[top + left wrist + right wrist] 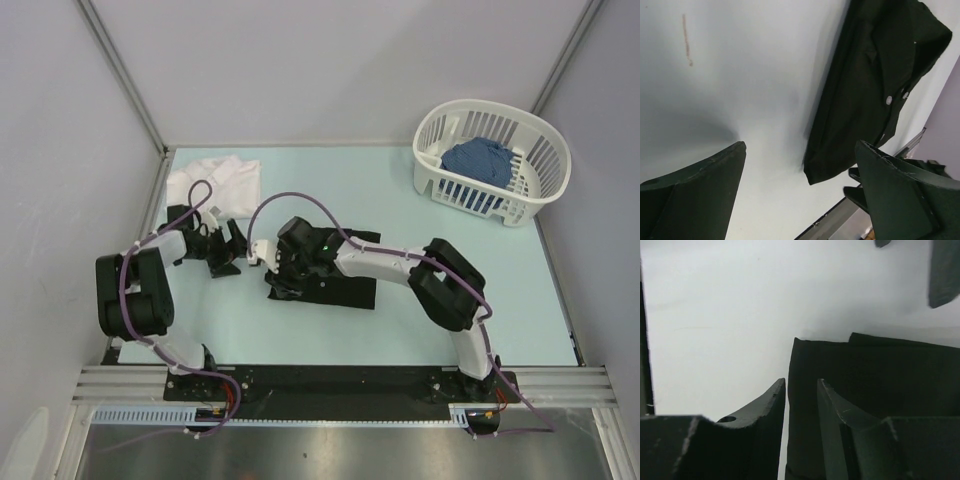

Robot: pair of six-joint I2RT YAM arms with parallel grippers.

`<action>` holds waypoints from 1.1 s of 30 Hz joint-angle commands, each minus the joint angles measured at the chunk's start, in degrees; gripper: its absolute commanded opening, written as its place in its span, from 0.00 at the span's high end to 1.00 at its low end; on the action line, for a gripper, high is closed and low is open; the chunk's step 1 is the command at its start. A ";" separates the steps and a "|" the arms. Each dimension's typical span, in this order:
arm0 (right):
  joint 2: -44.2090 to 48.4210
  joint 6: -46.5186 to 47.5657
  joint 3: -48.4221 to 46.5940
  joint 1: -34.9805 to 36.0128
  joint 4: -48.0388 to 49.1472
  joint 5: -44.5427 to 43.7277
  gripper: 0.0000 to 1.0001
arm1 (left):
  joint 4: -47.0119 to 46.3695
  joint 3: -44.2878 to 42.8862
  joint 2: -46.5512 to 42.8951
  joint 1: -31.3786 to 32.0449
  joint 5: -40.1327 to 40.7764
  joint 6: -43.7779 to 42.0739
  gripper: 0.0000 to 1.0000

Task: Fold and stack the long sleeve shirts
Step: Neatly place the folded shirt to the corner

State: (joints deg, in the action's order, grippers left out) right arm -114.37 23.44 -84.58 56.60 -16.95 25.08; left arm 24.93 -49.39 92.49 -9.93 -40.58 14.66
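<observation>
The black shirt [340, 285] lies folded in a rough rectangle mid-table. In the left wrist view the black shirt [870, 85] shows its collar and small white buttons. My right gripper [281, 262] is low over the shirt's left edge. In the right wrist view its jaws stand a narrow gap apart [801, 382], and the flat shirt edge [805, 405] shows through that gap. My left gripper [222, 252] is wide open and empty over bare table [800, 150], just left of the shirt. The white shirt [215, 183] lies folded at the far left corner.
A white slatted basket [545, 160] holding blue cloth [480, 160] stands at the far right. Grey walls enclose the table on the left, back and right. The two grippers are close together near the shirt's left edge.
</observation>
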 commanded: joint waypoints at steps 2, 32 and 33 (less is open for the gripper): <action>-2.96 5.47 -2.17 2.11 5.61 1.28 0.63 | -1.02 -0.53 3.40 -1.40 -3.28 2.05 0.05; 1.61 6.79 0.73 0.88 7.54 1.74 0.63 | -9.82 2.80 7.18 2.56 -4.17 8.64 0.01; 0.99 6.88 0.81 1.84 7.81 1.29 0.61 | -9.11 2.80 6.48 2.12 -3.64 8.46 0.01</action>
State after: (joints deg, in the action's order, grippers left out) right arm -113.60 27.79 -84.12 55.42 -10.13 27.55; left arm 15.51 -47.75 100.33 -6.00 -52.25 23.57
